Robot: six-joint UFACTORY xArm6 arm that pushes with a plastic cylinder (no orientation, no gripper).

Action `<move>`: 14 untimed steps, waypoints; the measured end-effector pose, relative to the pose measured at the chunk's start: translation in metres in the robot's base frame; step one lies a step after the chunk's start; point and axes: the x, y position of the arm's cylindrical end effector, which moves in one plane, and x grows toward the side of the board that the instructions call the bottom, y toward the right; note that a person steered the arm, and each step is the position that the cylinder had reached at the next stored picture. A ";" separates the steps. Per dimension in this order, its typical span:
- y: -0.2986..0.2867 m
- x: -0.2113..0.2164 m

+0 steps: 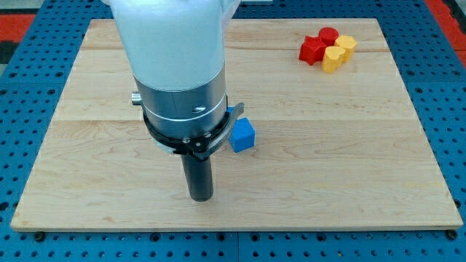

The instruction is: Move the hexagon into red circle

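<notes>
A yellow hexagon block [346, 45] lies at the view's top right, touching a red circle block [329, 34] on its left. A red star-like block [312, 50] and a yellow heart-like block [333, 60] sit in the same tight cluster. My tip [201, 198] rests on the board at the lower middle, far to the lower left of that cluster. A blue cube [242, 135] lies just above and right of the tip, not touching it.
The wooden board [349, 167] sits on a blue pegboard table [22, 87]. A second blue piece [234, 111] peeks out from behind the arm's body; its shape is hidden. The arm's white and grey body [178, 80] covers the board's upper middle.
</notes>
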 end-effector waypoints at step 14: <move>0.286 -0.213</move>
